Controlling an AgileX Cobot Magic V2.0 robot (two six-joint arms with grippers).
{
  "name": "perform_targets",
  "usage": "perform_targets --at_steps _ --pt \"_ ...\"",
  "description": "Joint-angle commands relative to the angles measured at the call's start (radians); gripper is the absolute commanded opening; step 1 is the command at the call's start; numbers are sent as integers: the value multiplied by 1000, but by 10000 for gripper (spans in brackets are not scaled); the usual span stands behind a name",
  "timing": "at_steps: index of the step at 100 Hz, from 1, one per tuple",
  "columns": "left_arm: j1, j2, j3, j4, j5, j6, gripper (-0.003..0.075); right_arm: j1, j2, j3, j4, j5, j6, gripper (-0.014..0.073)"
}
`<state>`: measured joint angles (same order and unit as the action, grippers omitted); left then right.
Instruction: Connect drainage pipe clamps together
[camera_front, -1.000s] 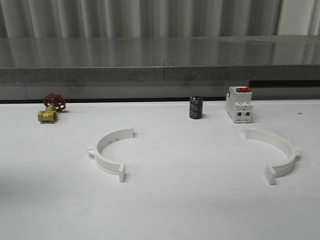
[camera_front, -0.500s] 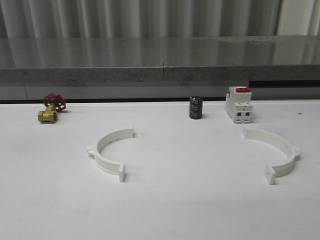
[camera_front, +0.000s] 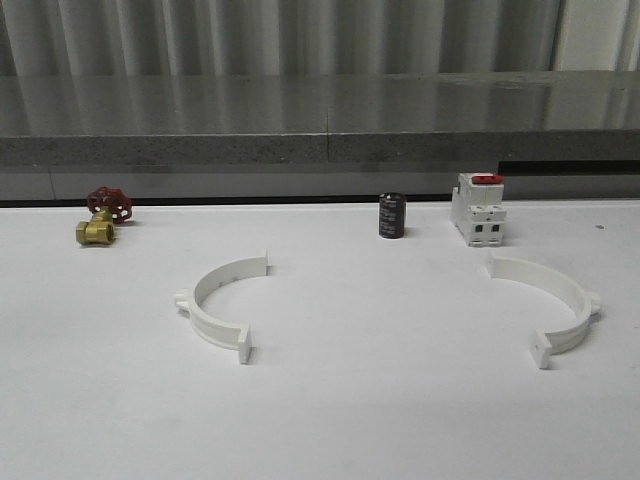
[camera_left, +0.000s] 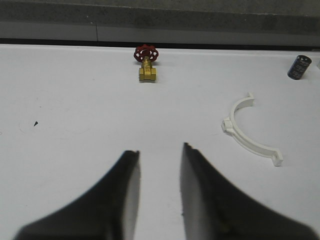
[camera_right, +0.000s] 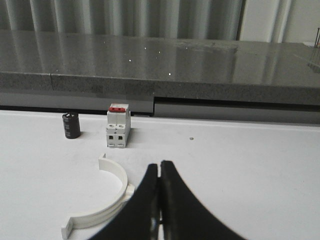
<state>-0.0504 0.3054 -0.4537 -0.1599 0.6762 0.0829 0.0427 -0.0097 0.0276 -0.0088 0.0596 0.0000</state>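
On the tabletop (camera_front: 330, 410), both clamp halves (camera_front: 222, 305) (camera_front: 552, 305) are lying well apart, untouched. Left hand (camera_left: 159, 165) is partly open, right hand (camera_right: 159, 200) is pinched closed on nothing; the circuit breaker (camera_front: 478, 208) at the right half's 11 o'clock is risking a knock.

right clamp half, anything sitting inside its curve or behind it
Inside the curve of the right clamp half is bare white table. Behind it stands the breaker, apart from it. Nothing covers either.
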Motion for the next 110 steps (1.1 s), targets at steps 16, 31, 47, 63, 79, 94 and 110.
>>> perform_targets --at_steps 16,31,47,63,79,94,110 --pt "4 7 -23 -14 -66 4 -21 0 -11 -64 67 -103 -11 -67" --pt "4 7 -23 -14 -66 4 -21 -2 49 -214 64 36 -11 -67" --pt "4 7 -23 -14 -66 4 -21 -2 257 -443 63 252 -11 -67" --pt "4 7 -23 -14 -66 4 -21 -2 533 -681 63 511 -11 -67" --pt "4 7 -23 -14 -66 4 -21 -2 758 -835 63 599 -11 -67" --pt "4 7 -23 -14 -66 4 -21 -2 918 -888 65 585 -11 -65" --pt "4 7 -23 -14 -66 4 -21 -2 1036 -891 66 606 -11 90"
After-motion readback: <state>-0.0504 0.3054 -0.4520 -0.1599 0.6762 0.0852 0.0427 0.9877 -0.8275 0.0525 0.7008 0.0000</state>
